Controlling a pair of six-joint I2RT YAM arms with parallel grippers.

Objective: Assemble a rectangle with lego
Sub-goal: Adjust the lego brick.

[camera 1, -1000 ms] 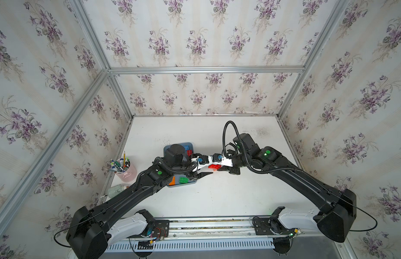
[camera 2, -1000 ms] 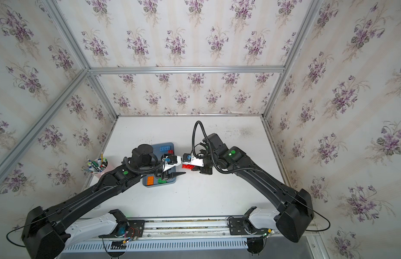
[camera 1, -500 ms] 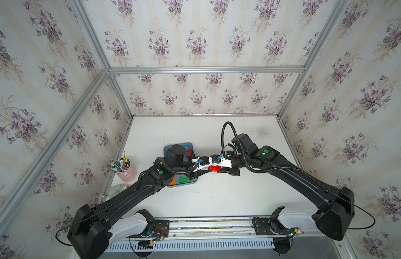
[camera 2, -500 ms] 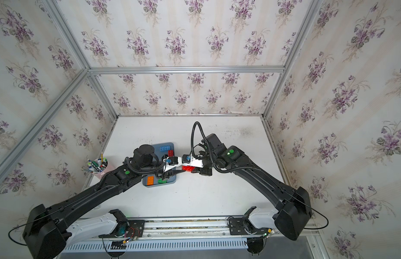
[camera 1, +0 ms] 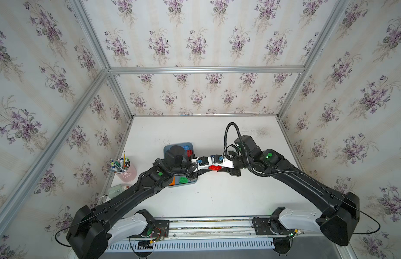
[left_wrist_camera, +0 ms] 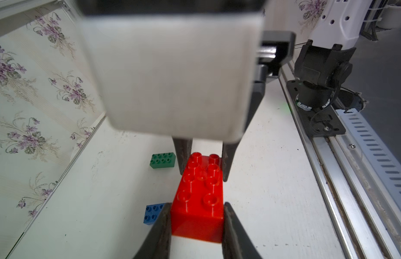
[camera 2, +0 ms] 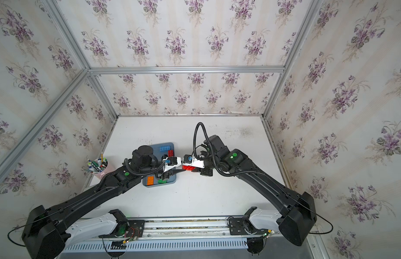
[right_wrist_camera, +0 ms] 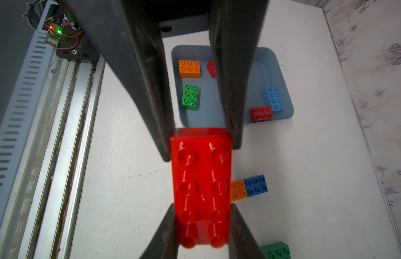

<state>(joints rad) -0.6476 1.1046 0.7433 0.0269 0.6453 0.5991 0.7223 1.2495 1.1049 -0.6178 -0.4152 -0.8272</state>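
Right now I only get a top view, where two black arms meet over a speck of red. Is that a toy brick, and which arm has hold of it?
Observer: Both. The left jaws grip the red brick at its end nearer the tray, the right jaws at the other end.
Visitor: Is anything hidden under the arms?
Observer: Yes, on the table an orange brick and a blue brick lie side by side, touching.
Visitor: Any more?
Observer: One green brick, lying apart from that pair.
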